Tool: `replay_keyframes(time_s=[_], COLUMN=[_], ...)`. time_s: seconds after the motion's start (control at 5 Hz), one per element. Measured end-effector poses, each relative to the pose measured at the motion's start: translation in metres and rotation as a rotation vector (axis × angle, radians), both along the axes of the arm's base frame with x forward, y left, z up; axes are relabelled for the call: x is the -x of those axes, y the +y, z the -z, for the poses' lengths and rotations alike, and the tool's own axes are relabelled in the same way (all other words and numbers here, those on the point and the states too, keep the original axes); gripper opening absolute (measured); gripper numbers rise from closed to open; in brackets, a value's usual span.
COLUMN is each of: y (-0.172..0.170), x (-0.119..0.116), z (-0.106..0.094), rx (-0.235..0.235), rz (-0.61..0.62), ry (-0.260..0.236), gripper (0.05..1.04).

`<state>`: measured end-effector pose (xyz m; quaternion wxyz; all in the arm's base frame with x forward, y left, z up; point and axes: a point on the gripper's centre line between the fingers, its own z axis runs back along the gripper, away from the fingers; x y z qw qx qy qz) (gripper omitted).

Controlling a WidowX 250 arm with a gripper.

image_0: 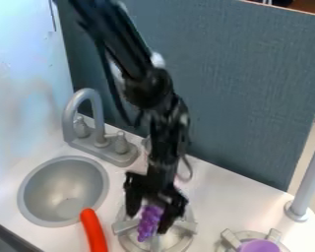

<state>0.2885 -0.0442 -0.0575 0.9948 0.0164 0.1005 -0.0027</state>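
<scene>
Above the left burner hangs the black gripper (149, 220), its fingers open and spread to either side of a purple bunch of toy grapes (149, 222). The right finger overlaps the grapes' upper right side, while a narrow pale gap shows between the left finger and the bunch. The grapes lie lengthwise over the grey burner (127, 226), their lower end towards the front. Whether the fingers touch them is unclear.
A round metal sink (38, 192) and grey faucet (81, 102) stand left of the arm. An orange-red curved object (93, 230) lies by the sink's rim. At the lower right, a purple round item (259, 246) rests on another burner, near a grey post (308, 182).
</scene>
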Motion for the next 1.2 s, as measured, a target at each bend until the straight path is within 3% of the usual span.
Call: replay_keyframes(time_s=[0.2,0.4,0.6,1.0,1.2], y=[-0.001,0.012,0.014,0.035,0.037], x=[0.006,0.008,-0.024,-0.079,-0.094], z=[-0.051,-0.079,-0.087,-0.072,-0.073], rx=[0.031,-0.014,-0.022,0.022,0.045], rz=[0.005,0.004,0.021,-0.023,-0.038], ry=[-0.096,-0.089,-0.136,-0.179,-0.223], gripper=[1.005,1.003,1.002,1.002,1.002])
